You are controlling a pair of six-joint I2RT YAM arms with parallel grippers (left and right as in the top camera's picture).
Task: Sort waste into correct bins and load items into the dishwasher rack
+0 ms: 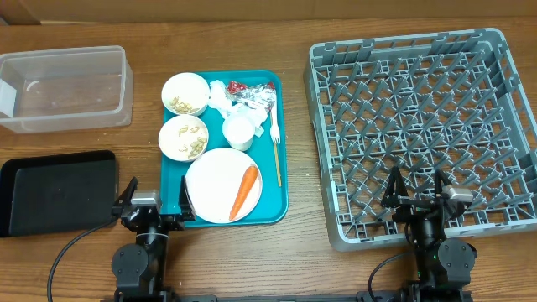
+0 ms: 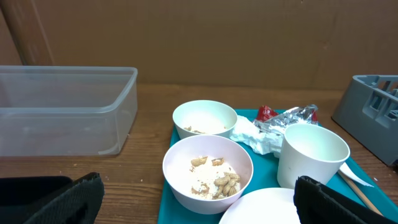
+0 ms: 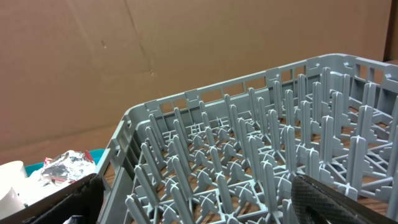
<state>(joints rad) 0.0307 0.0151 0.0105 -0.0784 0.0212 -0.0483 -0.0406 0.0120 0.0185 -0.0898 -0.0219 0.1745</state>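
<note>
A teal tray (image 1: pixel 278 143) carries the plate (image 1: pixel 216 179) with the carrot (image 1: pixel 243 191) on it, two bowls (image 1: pixel 185 92) (image 1: pixel 184 137) with beige food bits, a cup (image 1: pixel 239 132), a fork (image 1: pixel 275 138), napkins (image 1: pixel 221 99) and a foil wrapper (image 1: pixel 252 93). The clear tub (image 1: pixel 65 88) and black tray (image 1: pixel 55 191) lie at the left. The grey rack (image 1: pixel 424 126) holds nothing. My left gripper (image 1: pixel 154 200) is open at the tray's near left corner; my right gripper (image 1: pixel 419 190) is open over the rack's near edge. In the left wrist view my left gripper (image 2: pixel 199 208) faces the near bowl (image 2: pixel 207 172).
A brown cardboard wall stands behind the table in both wrist views. The wooden tabletop (image 1: pixel 302 252) shows between the teal tray and the rack and along the near edge. The rack's upright pegs (image 3: pixel 249 155) fill the right wrist view.
</note>
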